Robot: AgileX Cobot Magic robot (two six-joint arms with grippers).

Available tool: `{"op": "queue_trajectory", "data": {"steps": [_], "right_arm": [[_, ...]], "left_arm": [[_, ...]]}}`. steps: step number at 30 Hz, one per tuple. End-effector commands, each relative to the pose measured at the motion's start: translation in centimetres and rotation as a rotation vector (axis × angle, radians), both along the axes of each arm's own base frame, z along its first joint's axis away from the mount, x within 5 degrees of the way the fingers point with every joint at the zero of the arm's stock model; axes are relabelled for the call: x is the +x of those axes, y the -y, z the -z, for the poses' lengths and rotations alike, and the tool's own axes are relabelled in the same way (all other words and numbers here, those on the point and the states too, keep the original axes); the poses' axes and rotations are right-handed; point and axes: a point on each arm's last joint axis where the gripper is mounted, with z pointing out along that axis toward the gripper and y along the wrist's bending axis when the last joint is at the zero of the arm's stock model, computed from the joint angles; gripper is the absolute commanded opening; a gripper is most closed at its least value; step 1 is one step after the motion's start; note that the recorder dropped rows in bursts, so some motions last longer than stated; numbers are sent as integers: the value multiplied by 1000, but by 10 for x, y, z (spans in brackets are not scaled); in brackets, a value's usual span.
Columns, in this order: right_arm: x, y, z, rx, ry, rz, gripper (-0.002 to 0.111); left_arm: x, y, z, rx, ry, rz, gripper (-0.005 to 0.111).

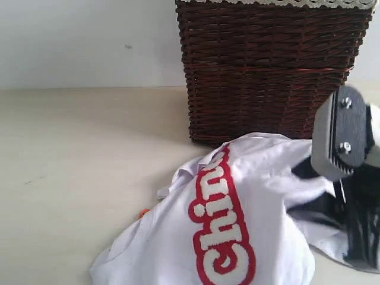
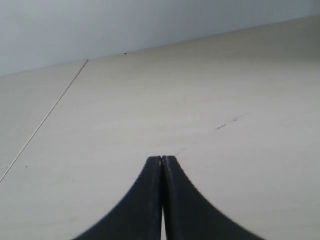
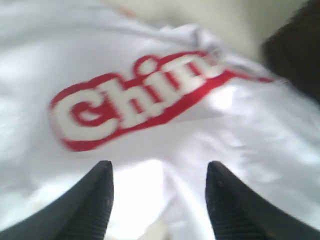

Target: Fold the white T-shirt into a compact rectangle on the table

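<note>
The white T-shirt point(image 1: 261, 208) lies crumpled on the table point(image 1: 89, 148) in front of the basket, its red-outlined white letters point(image 1: 222, 225) facing up and a small orange tag point(image 1: 143, 212) at its left edge. My right gripper point(image 1: 339, 196) hovers over the shirt's right side. In the right wrist view this gripper point(image 3: 160, 167) is open, with only the white T-shirt point(image 3: 165, 140) below the gap and nothing held. My left gripper point(image 2: 162, 159) is shut and empty above bare table point(image 2: 175, 100), away from the shirt.
A dark brown wicker basket point(image 1: 267, 65) stands right behind the shirt, and its corner point(image 3: 295, 50) shows in the right wrist view. A pale wall point(image 1: 83, 35) backs the table. A thin seam line point(image 2: 45, 120) crosses the table in the left wrist view.
</note>
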Motion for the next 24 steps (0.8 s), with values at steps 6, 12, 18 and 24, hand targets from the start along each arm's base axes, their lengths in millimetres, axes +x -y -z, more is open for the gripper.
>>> {"op": "queue_trajectory", "data": {"steps": [6, 12, 18, 24], "right_arm": [[-19, 15, 18, -225, -278, -64, 54], [-31, 34, 4, -353, -230, 50, 54], [-10, 56, 27, -337, -253, 164, 54], [12, 74, 62, -314, -395, 307, 54]], "left_arm": [[0, 0, -2, -10, 18, 2, 0], [0, 0, -2, -10, 18, 2, 0], [0, 0, -2, -10, 18, 2, 0], [0, 0, -2, -10, 18, 2, 0]]}}
